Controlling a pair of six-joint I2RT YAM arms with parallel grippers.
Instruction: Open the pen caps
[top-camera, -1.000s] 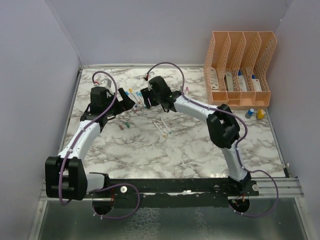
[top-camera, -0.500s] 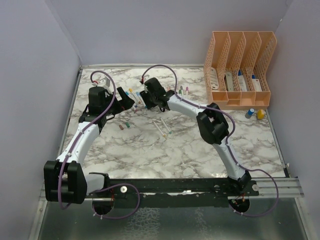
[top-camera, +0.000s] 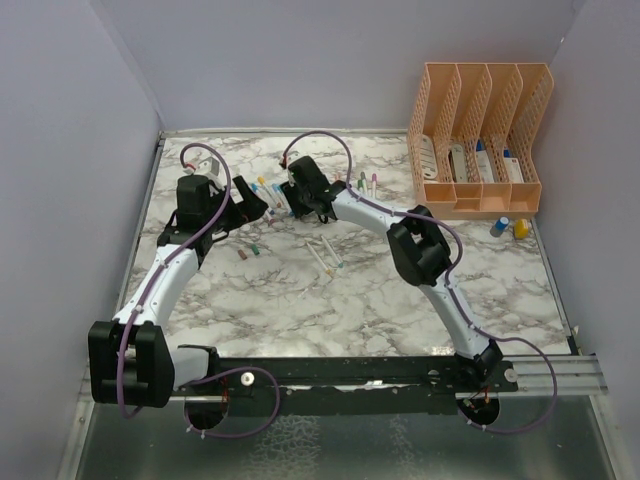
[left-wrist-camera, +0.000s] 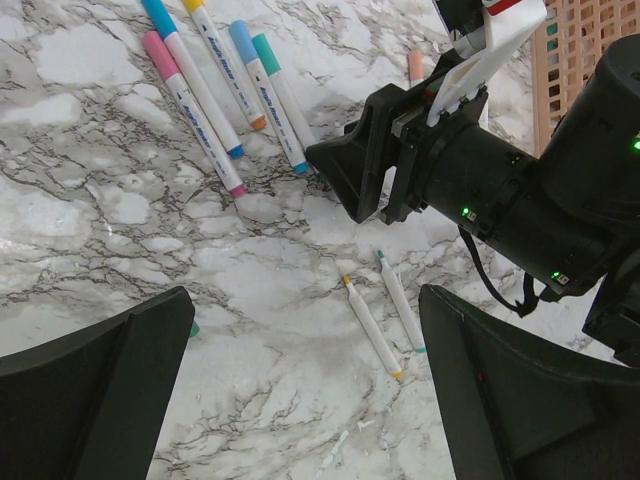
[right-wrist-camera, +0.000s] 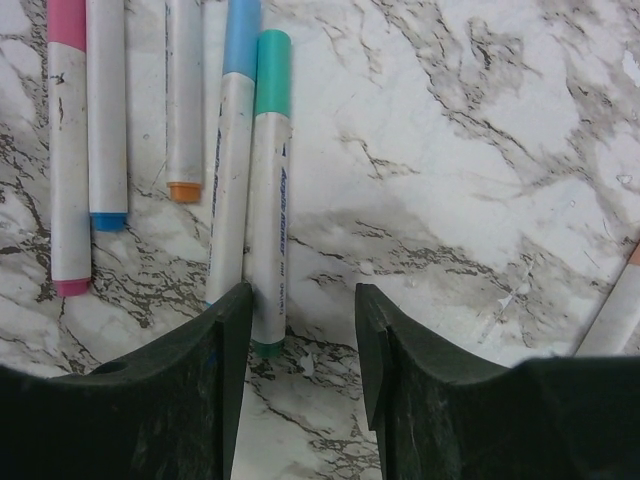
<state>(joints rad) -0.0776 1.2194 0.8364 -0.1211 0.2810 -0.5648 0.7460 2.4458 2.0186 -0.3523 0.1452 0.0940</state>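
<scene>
— While the right gripper (right-wrist-camera: 302, 300) is hanging low over the row of pens (right-wrist-camera: 150, 120), which way is the teal pen (right-wrist-camera: 268, 220) pointing?

— It is lying flat on the marble table (right-wrist-camera: 480, 150), with its long axis running straight away from the wrist camera. Its teal cap (right-wrist-camera: 272, 70) is sitting on the far end. The near end is resting just inside the gap, close beside the left-hand finger (right-wrist-camera: 215, 390).

— Is that gripper clamping it?

— No. The jaws are standing partly apart with bare marble showing between them, and they are gripping nothing. The neighbouring pens are lying parallel, side by side, with their caps also pointing away.

— And the left gripper (left-wrist-camera: 305, 300)?

— It is gaping wide and holding nothing. Its camera is looking past its fingers at two short pens (left-wrist-camera: 372, 330), which are lying slanted side by side, well apart from the row.

— How is the room around them looking?

— From above, the row is sitting toward the back left of the table, between the two grippers, with its capped ends leaning toward the back wall. It is lying well apart from the table's left edge and from the peach rack (top-camera: 480, 135) in the back right corner. Wide marble is stretching nearer the arms' bases.
</scene>
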